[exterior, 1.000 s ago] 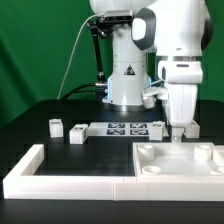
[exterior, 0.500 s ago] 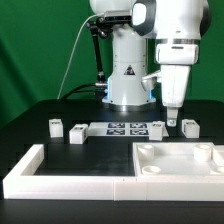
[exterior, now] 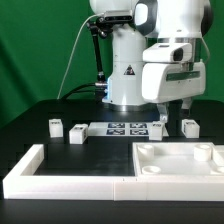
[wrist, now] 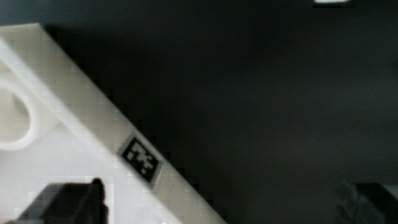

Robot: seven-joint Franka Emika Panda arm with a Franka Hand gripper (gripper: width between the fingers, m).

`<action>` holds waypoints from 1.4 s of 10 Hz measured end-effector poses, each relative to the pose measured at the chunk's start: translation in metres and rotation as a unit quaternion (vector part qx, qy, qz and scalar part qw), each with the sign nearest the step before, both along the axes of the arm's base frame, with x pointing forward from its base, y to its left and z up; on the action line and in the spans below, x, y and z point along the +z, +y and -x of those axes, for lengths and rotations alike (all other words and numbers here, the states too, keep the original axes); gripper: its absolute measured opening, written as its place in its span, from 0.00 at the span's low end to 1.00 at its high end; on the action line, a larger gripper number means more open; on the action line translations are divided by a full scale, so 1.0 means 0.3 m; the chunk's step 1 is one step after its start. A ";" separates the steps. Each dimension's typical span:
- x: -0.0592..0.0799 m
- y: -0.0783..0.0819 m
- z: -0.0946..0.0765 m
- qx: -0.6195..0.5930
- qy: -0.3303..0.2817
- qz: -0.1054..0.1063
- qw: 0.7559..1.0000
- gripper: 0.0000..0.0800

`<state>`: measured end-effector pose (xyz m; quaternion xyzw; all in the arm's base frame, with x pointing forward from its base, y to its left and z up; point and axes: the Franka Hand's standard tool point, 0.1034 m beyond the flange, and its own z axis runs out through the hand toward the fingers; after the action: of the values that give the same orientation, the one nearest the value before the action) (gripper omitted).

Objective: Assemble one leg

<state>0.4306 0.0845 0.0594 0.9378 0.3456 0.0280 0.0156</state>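
Observation:
Several small white legs with tags stand on the black table in the exterior view: two at its left (exterior: 55, 126) (exterior: 77, 134) and two at its right (exterior: 157, 127) (exterior: 189, 127). My gripper (exterior: 172, 110) hangs open and empty above the table, between the two right legs and behind the square panel (exterior: 180, 158). In the wrist view my fingers (wrist: 71, 200) stand wide apart at the frame's edges, with nothing between them. Under them lie the panel's edge with a tag (wrist: 139, 158) and bare black table.
The marker board (exterior: 120, 128) lies in the middle of the table before the robot's base. The long white L-shaped border wall (exterior: 60, 176) runs along the front and the exterior view's left. A round corner hole of the panel (wrist: 15, 115) shows in the wrist view.
My gripper has risen from the far edge of the square panel. The hand has turned about its axis and now hangs higher, over the table behind the panel.

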 end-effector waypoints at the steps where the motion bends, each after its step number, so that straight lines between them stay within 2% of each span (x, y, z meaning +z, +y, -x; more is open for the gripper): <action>1: -0.041 0.006 0.042 -0.039 0.004 -0.009 0.999 0.81; 3: -0.037 0.008 0.029 -0.121 0.008 -0.018 0.992 0.81; 4: -0.045 0.021 0.042 -0.182 0.009 -0.025 0.983 0.81; 6: -0.058 0.082 0.092 -0.255 0.014 -0.032 0.966 0.81; 8: -0.055 0.121 0.113 -0.334 0.019 -0.040 0.942 0.81; 9: -0.054 0.136 0.126 -0.325 0.019 -0.040 0.945 0.81; 12: -0.056 0.133 0.126 -0.322 0.036 -0.029 0.946 0.81; 14: -0.063 0.128 0.158 -0.327 0.101 0.004 0.940 0.81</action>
<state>0.3833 0.1230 0.0404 0.9970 0.0202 -0.0745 -0.0072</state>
